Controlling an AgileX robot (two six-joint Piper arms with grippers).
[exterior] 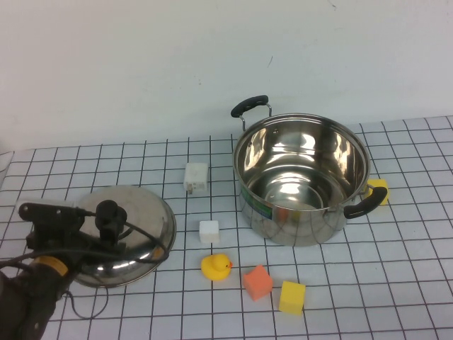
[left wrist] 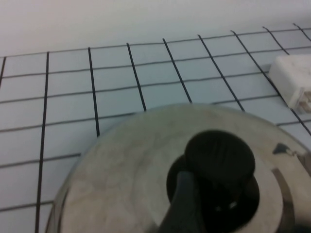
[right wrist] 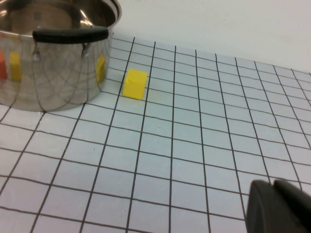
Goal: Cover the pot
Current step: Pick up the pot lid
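The pot (exterior: pixel 301 177) is a large shiny steel stockpot with two black handles and a green label band. It stands open at the right of the high view and also shows in the right wrist view (right wrist: pixel 53 53). The domed steel lid (exterior: pixel 141 212) with a black knob (exterior: pixel 107 211) lies on the table at the left. My left gripper (exterior: pixel 110 225) is at the knob, open. One finger (left wrist: pixel 182 204) sits beside the knob (left wrist: pixel 221 158). My right gripper (right wrist: pixel 274 196) is shut and empty, well above the table to the right of the pot.
On the gridded table are a white adapter (exterior: pixel 196 177), a small white block (exterior: pixel 209 231), a yellow duck (exterior: pixel 216 266), an orange block (exterior: pixel 257 282), a yellow block (exterior: pixel 291 297) and another yellow block by the pot's right handle (right wrist: pixel 134 83).
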